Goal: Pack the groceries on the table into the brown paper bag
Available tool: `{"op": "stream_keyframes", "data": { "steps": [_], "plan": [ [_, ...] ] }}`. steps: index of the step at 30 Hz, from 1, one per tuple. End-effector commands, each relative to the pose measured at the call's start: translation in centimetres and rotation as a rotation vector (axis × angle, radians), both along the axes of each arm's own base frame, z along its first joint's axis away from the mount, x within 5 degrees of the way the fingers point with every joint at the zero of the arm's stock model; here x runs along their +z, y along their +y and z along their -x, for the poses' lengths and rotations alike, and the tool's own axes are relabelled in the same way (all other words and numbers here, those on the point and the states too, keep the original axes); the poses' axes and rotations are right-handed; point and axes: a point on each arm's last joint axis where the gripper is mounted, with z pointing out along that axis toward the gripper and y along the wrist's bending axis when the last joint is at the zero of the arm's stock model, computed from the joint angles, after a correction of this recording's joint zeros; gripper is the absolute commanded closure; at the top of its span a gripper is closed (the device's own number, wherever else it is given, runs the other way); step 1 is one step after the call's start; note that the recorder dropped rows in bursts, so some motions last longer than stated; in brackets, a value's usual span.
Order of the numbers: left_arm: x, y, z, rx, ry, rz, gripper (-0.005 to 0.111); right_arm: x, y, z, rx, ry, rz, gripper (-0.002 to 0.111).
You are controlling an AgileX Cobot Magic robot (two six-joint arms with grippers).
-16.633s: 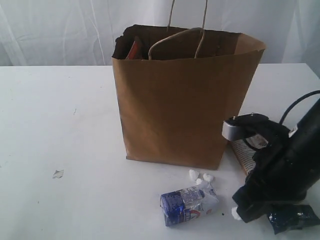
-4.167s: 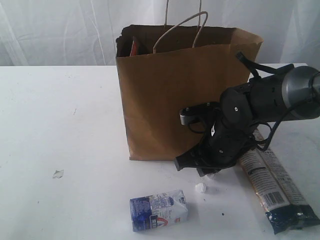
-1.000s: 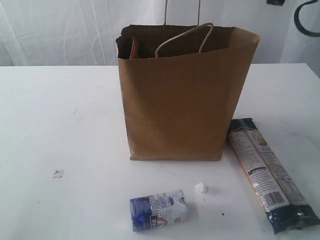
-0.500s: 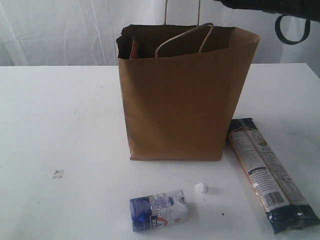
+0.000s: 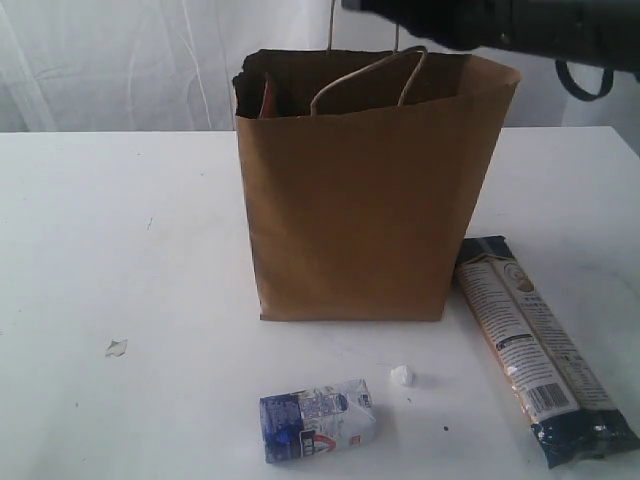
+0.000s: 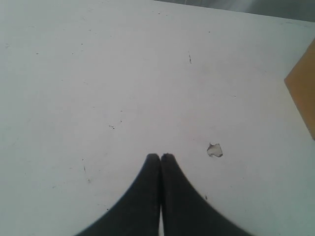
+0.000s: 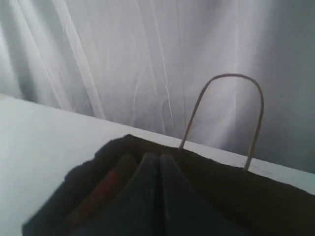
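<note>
The brown paper bag (image 5: 360,200) stands upright and open mid-table, and the brown-red pouch (image 5: 268,98) shows at its far left inside. In front of the bag the small blue-white carton (image 5: 318,421) lies on its side. To the bag's right the long dark-blue-and-cream packet (image 5: 540,350) lies flat. My right arm (image 5: 480,22) stretches blurred across the top of the bag. In its wrist view the right gripper (image 7: 158,158) is shut and empty over the bag's dark opening (image 7: 221,187), near the pouch (image 7: 106,189). The left gripper (image 6: 160,157) is shut and empty above bare table (image 6: 98,73). Jar, bottle and can are hidden.
A small white crumb (image 5: 401,376) lies between carton and packet. A pale scrap (image 5: 116,347) sits on the table's left part, near the left gripper's tip as the scrap (image 6: 214,150) shows there. One bag handle (image 7: 226,81) arches up. White curtains hang behind.
The right arm has come in from the upper right and swept left over the bag's top. Before that it lifted off the table; the carton shifted left from its first spot.
</note>
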Motion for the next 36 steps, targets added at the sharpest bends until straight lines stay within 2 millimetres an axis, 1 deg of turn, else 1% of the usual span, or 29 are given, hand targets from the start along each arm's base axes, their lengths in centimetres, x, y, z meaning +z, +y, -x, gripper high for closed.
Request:
{"op": "stream_keyframes", "data": {
  "steps": [1,2,4,7,8,10,13,15,17,19,21,22,25,27,29,36],
  "plan": [
    [-0.2,0.0,0.0,-0.007,0.0,0.0,0.107,-2.8,-1.0,0.0,-0.013,-0.103,0.294,0.108],
    [-0.2,0.0,0.0,-0.007,0.0,0.0,0.107,-3.7,-1.6,-0.1,-0.039,-0.121,0.365,0.108],
    [-0.2,0.0,0.0,-0.007,0.0,0.0,0.107,-5.0,-2.8,-0.3,-0.102,-0.135,0.45,0.108],
    [-0.2,0.0,0.0,-0.007,0.0,0.0,0.107,-6.9,-5.2,-0.4,-0.251,-0.117,0.527,0.108],
    [-0.2,0.0,0.0,-0.007,0.0,0.0,0.107,-7.7,-6.4,-0.3,-0.339,-0.097,0.553,0.108],
    [-0.2,0.0,0.0,-0.007,0.0,0.0,0.107,-9.2,-8.5,0.1,-0.512,-0.014,0.563,0.108],
    [-0.2,0.0,0.0,-0.007,0.0,0.0,0.107,-11.2,-11.7,1.5,-0.769,0.149,0.66,0.108],
    [-0.2,0.0,0.0,-0.007,0.0,0.0,0.107,-11.9,-13.0,2.5,-0.86,0.238,0.787,0.108],
    [-0.2,0.0,0.0,-0.007,0.0,0.0,0.107,-12.0,-13.9,3.5,-0.909,0.285,0.907,0.108],
    [-0.2,0.0,0.0,-0.007,0.0,0.0,0.107,-11.6,-14.3,4.0,-0.911,0.273,0.949,0.108],
    [-0.2,0.0,0.0,-0.007,0.0,0.0,0.107,-10.8,-14.1,4.3,-0.871,0.235,0.892,0.108],
    [-0.2,0.0,0.0,-0.007,0.0,0.0,0.107,-10.5,-13.7,4.4,-0.824,0.211,0.84,0.108],
    [-0.2,0.0,0.0,-0.007,0.0,0.0,0.107,-10.3,-11.7,4.1,-0.603,0.154,0.696,0.108],
    [-0.2,0.0,0.0,-0.007,0.0,0.0,0.107,-10.4,-10.8,4.0,-0.499,0.136,0.656,0.108],
    [-0.2,0.0,0.0,-0.007,0.0,0.0,0.107,-10.5,-10.2,3.9,-0.443,0.128,0.637,0.108],
    [-0.2,0.0,0.0,-0.007,0.0,0.0,0.107,-10.6,-9.9,3.9,-0.417,0.127,0.622,0.108]
  ]
}}
